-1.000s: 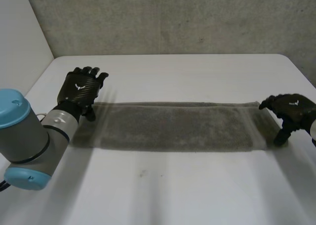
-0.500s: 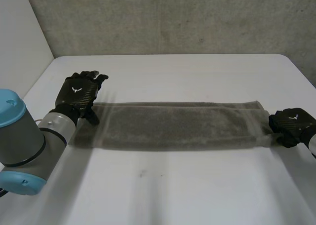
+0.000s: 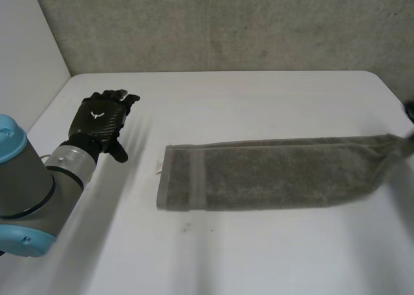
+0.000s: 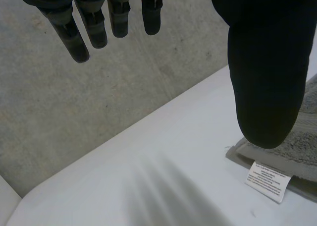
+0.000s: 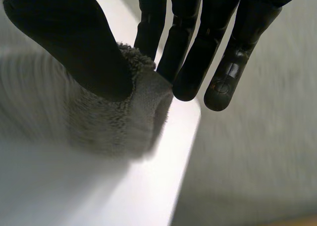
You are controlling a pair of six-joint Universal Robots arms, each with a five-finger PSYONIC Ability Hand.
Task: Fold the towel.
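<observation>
My right hand (image 5: pixel 74 42) pinches the right end of the towel (image 3: pixel 272 172) between thumb and fingers, lifted off the tabletop (image 3: pixel 259 101). My left hand (image 3: pixel 100 121) hovers spread and empty, well clear of the other end. Unanchored, that end may slide and skew the fold.

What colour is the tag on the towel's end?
White with small dark print; the tag shows best in the left wrist view.

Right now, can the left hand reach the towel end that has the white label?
Probably yes. The left hand is open, and only bare table lies between it and the towel end with the label.
</observation>
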